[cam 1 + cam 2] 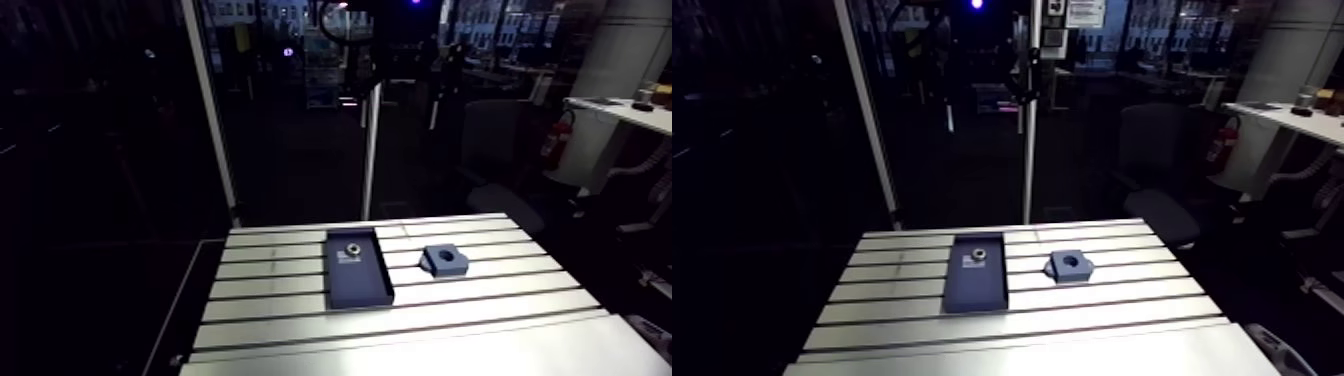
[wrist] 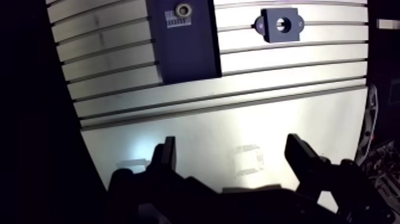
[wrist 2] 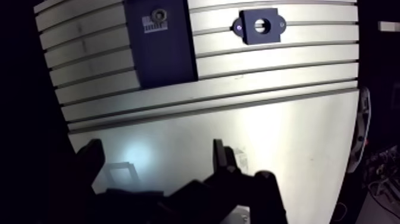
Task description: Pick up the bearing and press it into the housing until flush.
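A small round metal bearing (image 1: 352, 245) lies at the far end of a dark blue tray (image 1: 358, 270) on the slotted table. To the tray's right sits the dark housing block (image 1: 444, 260) with a round bore in its top. In the wrist view the bearing (image 2: 183, 9) and the housing (image 2: 280, 24) lie far ahead of my gripper (image 2: 231, 152). Its two dark fingers stand wide apart with only bare table between them. The gripper hovers over the near part of the table, well short of both parts.
The slotted aluminium table (image 1: 500, 330) ends close to the gripper's side, and its left edge (image 1: 205, 300) drops into dark floor. A white label (image 2: 177, 22) lies in the tray just in front of the bearing. A vertical white post (image 1: 370, 150) stands behind the table.
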